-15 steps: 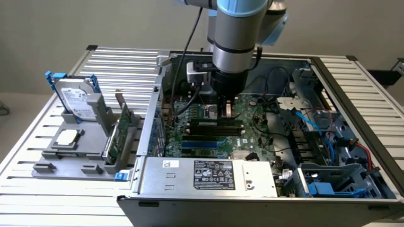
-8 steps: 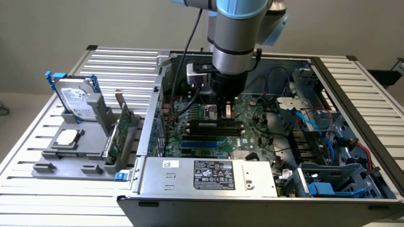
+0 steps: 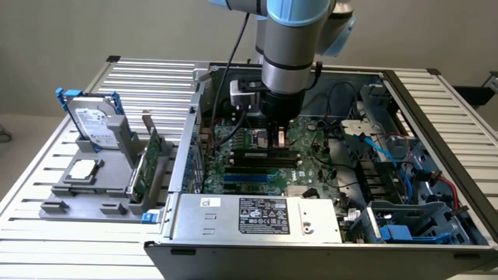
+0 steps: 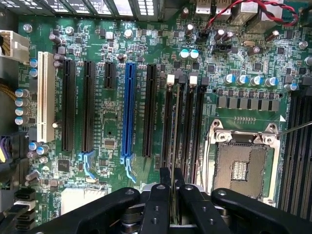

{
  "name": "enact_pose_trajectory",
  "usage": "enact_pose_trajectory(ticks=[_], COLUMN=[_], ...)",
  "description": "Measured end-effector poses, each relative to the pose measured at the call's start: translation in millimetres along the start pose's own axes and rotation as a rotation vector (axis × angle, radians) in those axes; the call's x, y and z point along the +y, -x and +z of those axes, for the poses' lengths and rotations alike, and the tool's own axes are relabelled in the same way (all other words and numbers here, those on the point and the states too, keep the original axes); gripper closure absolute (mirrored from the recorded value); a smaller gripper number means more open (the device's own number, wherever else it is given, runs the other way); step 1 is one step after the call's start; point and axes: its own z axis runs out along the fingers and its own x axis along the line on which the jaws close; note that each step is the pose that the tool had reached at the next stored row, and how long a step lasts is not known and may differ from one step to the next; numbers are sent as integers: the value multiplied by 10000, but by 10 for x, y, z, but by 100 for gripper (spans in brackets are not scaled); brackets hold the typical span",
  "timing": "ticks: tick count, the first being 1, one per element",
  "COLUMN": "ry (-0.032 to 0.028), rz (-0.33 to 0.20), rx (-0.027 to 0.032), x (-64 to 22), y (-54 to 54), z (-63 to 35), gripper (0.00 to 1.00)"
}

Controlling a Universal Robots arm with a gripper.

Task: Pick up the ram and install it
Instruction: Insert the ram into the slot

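Observation:
My gripper [image 3: 278, 140] reaches down into the open computer case [image 3: 435, 105], right over the black memory slots [image 3: 265, 156] of the green motherboard [image 3: 315, 169]. In the wrist view its two black fingers [image 4: 165, 183] stand almost together, and my gripper [image 4: 172, 176] is shut on the ram [image 4: 175, 126]. The ram shows edge-on as a thin strip running along one of the black memory slots [image 4: 187, 126]. Whether it sits in the slot or just above it, I cannot tell.
The bare processor socket [image 4: 241, 168] lies beside the memory slots, with a blue slot [image 4: 128, 112] and a white slot [image 4: 44, 97] farther off. On the exterior view's left, a grey fixture holds a hard drive [image 3: 97, 122], a green expansion card [image 3: 148, 166] and a silver chip [image 3: 81, 170]. The power supply [image 3: 260, 216] sits at the case front.

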Motion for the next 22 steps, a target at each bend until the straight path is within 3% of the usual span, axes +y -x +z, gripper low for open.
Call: enact_pose_trajectory(ticks=[22], ry=[-2], rz=[-113], rx=[87], x=[1], y=[-10], z=[56], gripper=[86])
